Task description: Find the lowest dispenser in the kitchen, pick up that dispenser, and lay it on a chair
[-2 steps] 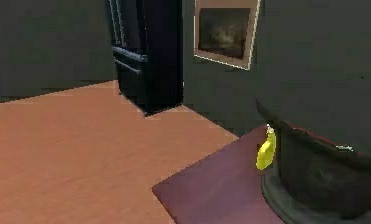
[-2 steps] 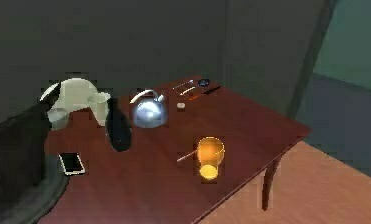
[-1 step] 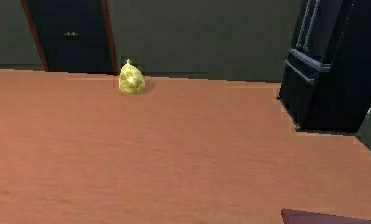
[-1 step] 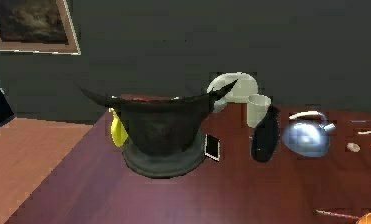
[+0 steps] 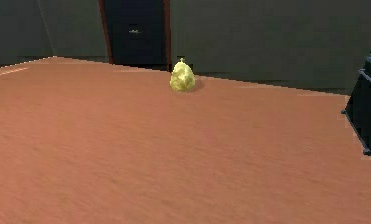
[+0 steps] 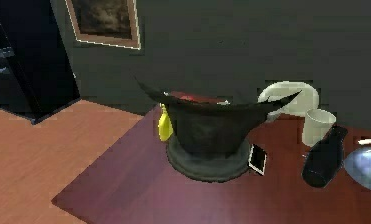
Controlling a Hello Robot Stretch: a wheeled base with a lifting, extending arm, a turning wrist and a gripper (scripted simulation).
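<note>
Beside white mug [image 6: 317, 127], upright dark bottle [image 6: 323, 160]

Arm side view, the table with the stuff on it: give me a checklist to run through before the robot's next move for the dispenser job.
1. Dispenser identified: cannot tell. A dark bottle-shaped thing stands on the table; what it is stays unclear.
2. Room around it for a reach: not ok. A white cup stands close behind it.
3. Right room, the kitchen: cannot tell. A framed picture hangs beyond the table; nothing settles which room this is.
4. Floor ahead: ok. The floor is bare except for a yellow lump near the dark door.
</note>
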